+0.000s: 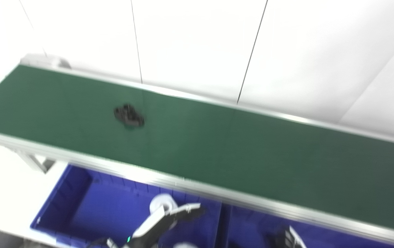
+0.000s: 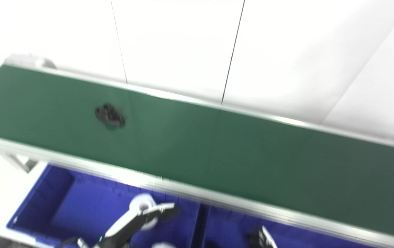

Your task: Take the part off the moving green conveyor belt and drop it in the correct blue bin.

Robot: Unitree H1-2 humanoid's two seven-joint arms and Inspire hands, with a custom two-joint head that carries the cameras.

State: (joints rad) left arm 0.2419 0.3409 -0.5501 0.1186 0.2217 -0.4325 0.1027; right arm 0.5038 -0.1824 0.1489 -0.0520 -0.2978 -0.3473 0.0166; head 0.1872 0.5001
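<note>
Alone, a black part (image 1: 129,116) rests on the green belt (image 1: 238,148).

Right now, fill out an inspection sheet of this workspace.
Surface: green conveyor belt with silver side rails, running diagonally.
Job's things: black part lying on the belt, left of centre; shape blurred. Left blue bin and right blue bin below the near rail; a white ring-shaped part lies in the left bin.
Clutter: nothing seen.
Hands: left hand over the left bin, grip unclear; right hand at the bottom edge, mostly cut off.
Cables: nothing seen.
Surroundings: white panelled wall.
</note>
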